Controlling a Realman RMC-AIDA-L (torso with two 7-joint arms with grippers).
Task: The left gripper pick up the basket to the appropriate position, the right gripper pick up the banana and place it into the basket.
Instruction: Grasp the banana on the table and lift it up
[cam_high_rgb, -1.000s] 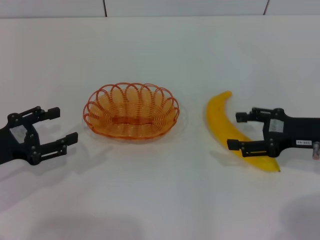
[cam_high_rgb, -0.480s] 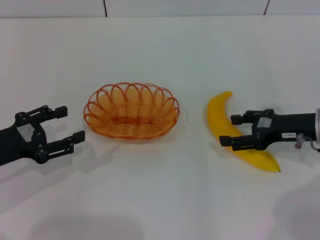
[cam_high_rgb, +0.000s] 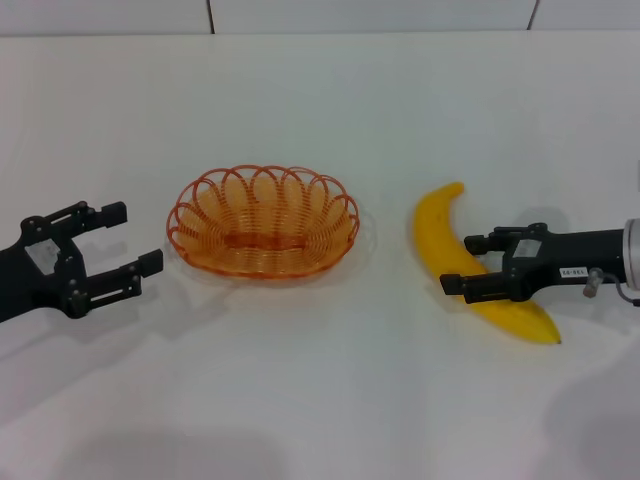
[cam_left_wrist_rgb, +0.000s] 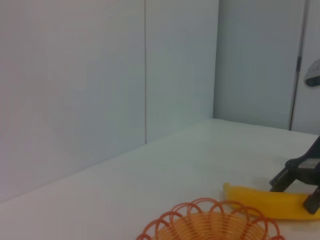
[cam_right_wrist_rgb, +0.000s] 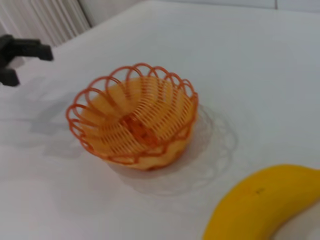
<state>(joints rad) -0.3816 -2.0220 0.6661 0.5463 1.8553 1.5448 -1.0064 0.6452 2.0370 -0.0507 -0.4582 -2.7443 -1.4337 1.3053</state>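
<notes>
An orange wire basket (cam_high_rgb: 262, 223) sits on the white table (cam_high_rgb: 330, 400), the fixed point of the scene. To its left, the left gripper (cam_high_rgb: 112, 250) hovers close to the rim, fingers spread wide and holding nothing. To the basket's right, well apart from it, lies the yellow banana (cam_high_rgb: 470, 268). The right gripper (cam_high_rgb: 468, 264) reaches across the banana's middle, its fingers open and straddling the fruit; whether they touch it cannot be told.

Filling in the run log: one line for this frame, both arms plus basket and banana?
left gripper: open, beside basket, not touching | basket: on table, empty | right gripper: jaws open astride banana, not closed | banana: on table
</notes>
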